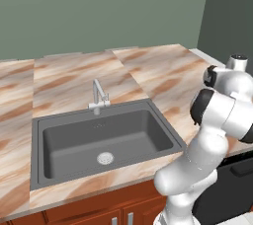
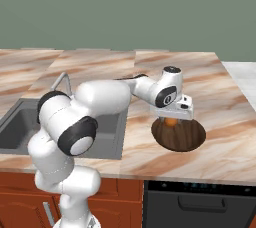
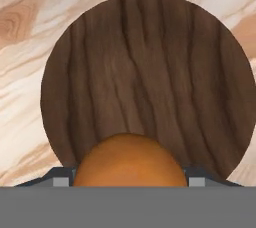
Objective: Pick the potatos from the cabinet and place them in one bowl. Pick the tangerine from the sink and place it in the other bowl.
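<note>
Left base view: the sink (image 1: 104,142) is set into the marbled bench (image 1: 74,73). Its dark grey basin holds a round silver drain (image 1: 105,158), and a silver faucet (image 1: 99,95) stands at its back rim. The white arm (image 1: 212,135) rises at the lower right and bends away toward the right edge. Reddish-brown cabinet fronts (image 1: 104,211) run below the bench edge.

Right base view: the arm reaches from the lower left across the bench to the right of the sink (image 2: 15,122). The claw (image 2: 172,120) points down over the far-left part of the dark brown bowl (image 2: 179,134), which sits on the bench well to the right of the sink. The tangerine (image 2: 172,121) shows as a small orange spot between the fingers, just above the bowl's surface; whether it touches the bowl cannot be told from here. A dark appliance front (image 2: 200,204) sits under the bench on the right.

Hand view: the camera looks straight down into the bowl (image 3: 150,72), a round wood-grained disc on the pale marbled bench (image 3: 25,22). The tangerine (image 3: 130,161) fills the bottom centre, seated between the two finger tips (image 3: 60,177), whose dark ends show on either side of it and against it. The claw is clamped on the tangerine, over the bowl.
</note>
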Robot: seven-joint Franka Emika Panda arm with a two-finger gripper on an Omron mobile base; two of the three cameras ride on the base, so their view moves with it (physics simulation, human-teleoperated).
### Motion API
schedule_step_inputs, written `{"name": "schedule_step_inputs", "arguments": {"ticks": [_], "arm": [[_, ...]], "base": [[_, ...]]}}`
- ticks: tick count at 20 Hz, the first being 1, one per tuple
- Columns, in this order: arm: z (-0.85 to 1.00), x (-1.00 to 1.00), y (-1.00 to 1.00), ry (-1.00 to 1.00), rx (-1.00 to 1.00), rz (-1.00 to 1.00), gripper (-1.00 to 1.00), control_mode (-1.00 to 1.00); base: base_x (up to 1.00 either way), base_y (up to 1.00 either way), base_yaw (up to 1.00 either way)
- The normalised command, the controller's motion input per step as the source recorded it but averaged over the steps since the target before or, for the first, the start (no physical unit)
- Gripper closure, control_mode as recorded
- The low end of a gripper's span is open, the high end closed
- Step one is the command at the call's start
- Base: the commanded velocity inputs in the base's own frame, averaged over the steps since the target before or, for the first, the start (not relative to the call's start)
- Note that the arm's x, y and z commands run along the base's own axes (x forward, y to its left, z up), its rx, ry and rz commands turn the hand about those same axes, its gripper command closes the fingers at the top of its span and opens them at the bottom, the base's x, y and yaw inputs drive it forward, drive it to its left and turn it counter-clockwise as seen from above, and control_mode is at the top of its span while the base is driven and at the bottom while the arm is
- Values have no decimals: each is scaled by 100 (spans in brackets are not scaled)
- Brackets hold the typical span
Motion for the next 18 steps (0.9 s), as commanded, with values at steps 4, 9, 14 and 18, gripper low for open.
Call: {"name": "schedule_step_inputs", "arguments": {"ticks": [4,9,14,18], "arm": [[-21,42,-9,10,8,0,100,-100],[-26,39,-3,4,5,0,100,-100],[-35,28,-2,0,2,0,100,-100],[-39,7,0,0,4,0,100,-100]], "base": [[0,0,0],[0,0,0],[0,0,0],[0,0,0]]}}
